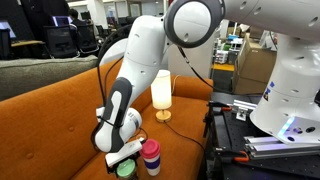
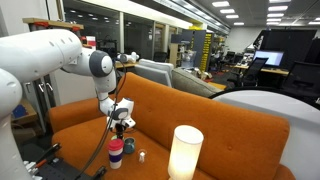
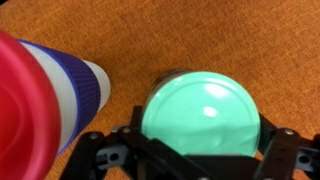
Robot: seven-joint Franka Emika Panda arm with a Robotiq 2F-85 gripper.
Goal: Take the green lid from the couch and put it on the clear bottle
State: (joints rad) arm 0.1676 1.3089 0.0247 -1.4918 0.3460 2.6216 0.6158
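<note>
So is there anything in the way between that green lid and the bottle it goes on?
Nothing visible does. In the wrist view the green lid is right above the clear bottle, whose grey rim peeks out at the lid's edge. The pink bottle stands beside them, not between.

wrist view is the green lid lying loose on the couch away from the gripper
No, the green lid sits inside the gripper, with a dark finger on each side, next to the pink bottle.

pink bottle (image 1: pixel 151 157) — upright | white lamp (image 1: pixel 161 91) — upright, apart from it
</note>
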